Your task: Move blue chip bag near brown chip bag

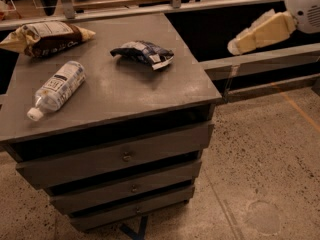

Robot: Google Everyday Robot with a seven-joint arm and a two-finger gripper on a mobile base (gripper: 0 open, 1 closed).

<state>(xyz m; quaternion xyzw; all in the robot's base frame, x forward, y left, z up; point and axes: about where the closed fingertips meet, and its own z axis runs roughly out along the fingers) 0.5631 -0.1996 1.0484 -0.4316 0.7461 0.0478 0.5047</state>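
Leftmost, the brown chip bag [45,36] lies at the back left corner of the grey drawer cabinet [125,96], with a clear bottle [57,88] on its side in front. The blue chip bag [143,54] sits mid-top, well apart from it. Far right, the gripper [239,45] hangs beyond the cabinet's edge; it is open.

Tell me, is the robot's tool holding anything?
Nothing. The cream tool hangs in the air to the right of the grey drawer cabinet. The small wrinkly dark blue foil chip bag lies untouched on top.
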